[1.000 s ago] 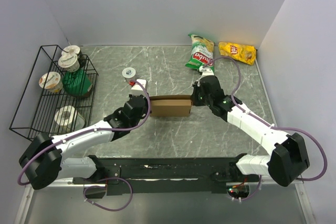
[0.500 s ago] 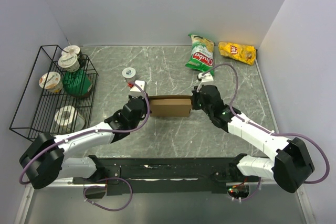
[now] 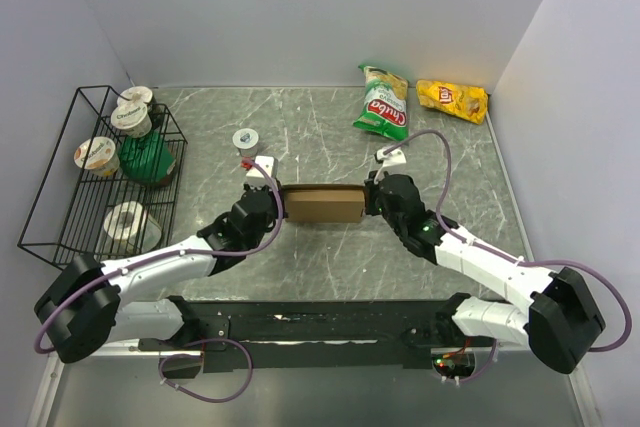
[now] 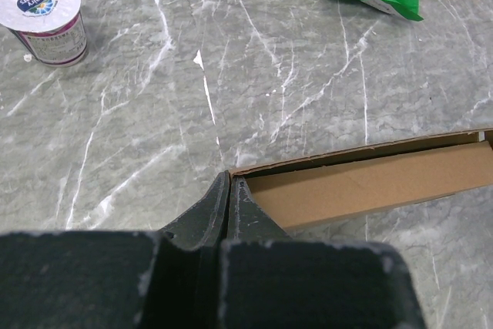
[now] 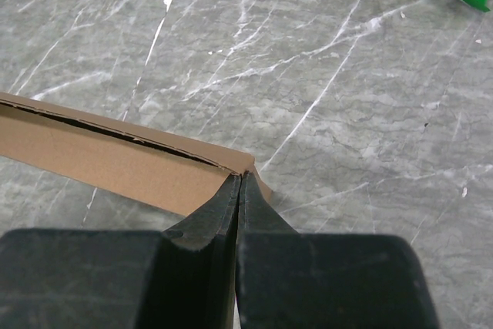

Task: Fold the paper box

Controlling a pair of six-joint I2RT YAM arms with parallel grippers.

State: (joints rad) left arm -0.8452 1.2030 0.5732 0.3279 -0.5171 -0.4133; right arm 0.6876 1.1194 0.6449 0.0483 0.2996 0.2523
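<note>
The paper box [image 3: 322, 204] is plain brown cardboard, held up above the table's middle with its long side left to right. My left gripper [image 3: 281, 199] is at its left end and my right gripper [image 3: 367, 199] is at its right end. In the left wrist view the box [image 4: 370, 182] shows its open inside. The left gripper [image 4: 230, 179] is shut at the box's left corner, one finger outside the end wall and one inside. In the right wrist view the right gripper [image 5: 240, 178] is shut at the right corner of the box [image 5: 108, 161], with cardboard on both sides of the tips.
A green snack bag [image 3: 383, 102] and a yellow snack bag [image 3: 452, 99] lie at the back right. A yogurt cup [image 3: 245, 138] stands behind the left gripper. A black wire basket [image 3: 60, 187] with several cups stands at the left edge.
Both grippers have barely moved, staying at the box's ends. The box has barely moved.
</note>
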